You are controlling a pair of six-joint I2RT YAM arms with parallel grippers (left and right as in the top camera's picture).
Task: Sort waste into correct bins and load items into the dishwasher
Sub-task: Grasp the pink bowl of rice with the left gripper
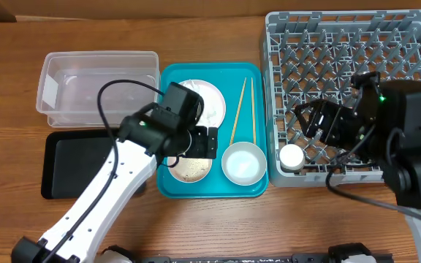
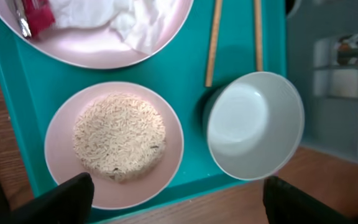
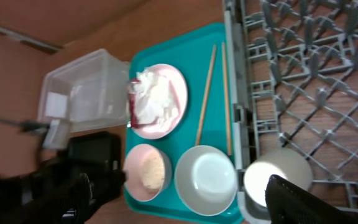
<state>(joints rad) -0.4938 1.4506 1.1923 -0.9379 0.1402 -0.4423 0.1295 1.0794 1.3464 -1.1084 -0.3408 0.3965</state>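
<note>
- White cup (image 1: 292,156) in dish rack (image 1: 342,16), right of teal tray (image 1: 168,186).
- To do, on tray: tissue (image 2: 135,18), wrapper (image 2: 39,15), rice (image 2: 120,137), plate (image 2: 79,50), pink bowl (image 2: 58,124), silvery bowl (image 2: 253,124), chopsticks (image 2: 213,43).
- Left hand (image 2: 185,199), right hand (image 1: 309,123): spread, empty.

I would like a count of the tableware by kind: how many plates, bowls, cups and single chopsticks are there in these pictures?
Plates: 1, the plate on the teal tray
Bowls: 2, the rice bowl and the empty bowl
Cups: 1, the cup in the rack
Chopsticks: 2, both chopsticks on that tray
Total: 6
</note>
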